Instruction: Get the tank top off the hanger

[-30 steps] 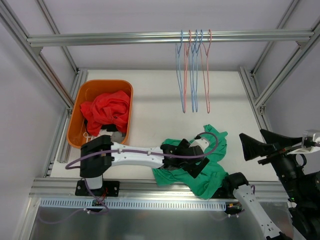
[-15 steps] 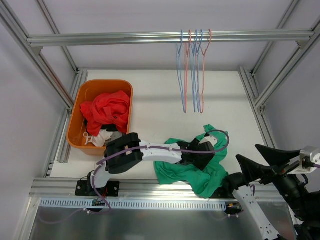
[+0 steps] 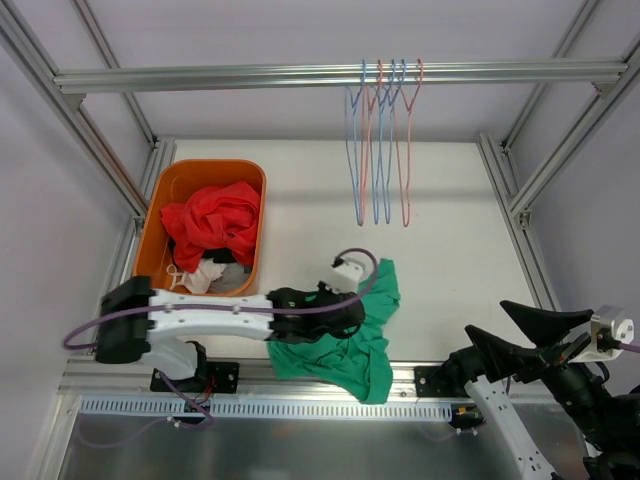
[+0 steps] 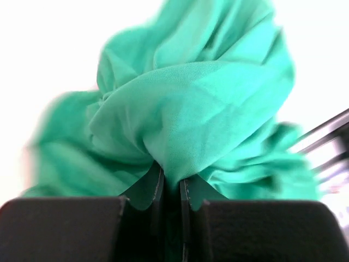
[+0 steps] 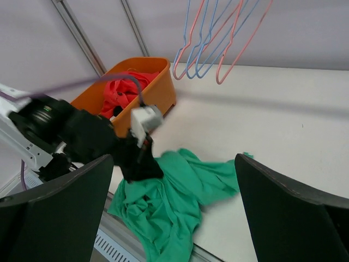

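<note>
While the big white tabletop [image 3: 450,250] carries everything, the orange bin [image 3: 152,235] sits on its left side with a red cloth [image 3: 215,220] bunched inside. The green tank top [image 3: 345,350] lies crumpled near the front edge, well apart from the blue and pink wire hangers [image 3: 380,140] that hang from the rail [image 3: 250,76] above. My left end effector [image 4: 170,183] is clamped tight on a fold of the tank top. My right end effector [image 5: 172,164] hangs off to the right, fingers spread wide, touching nothing.

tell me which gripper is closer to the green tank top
Left. The left gripper is shut on a fold of the green tank top, touching it. The right gripper hangs open off to the right of the cloth, apart from it.
</note>
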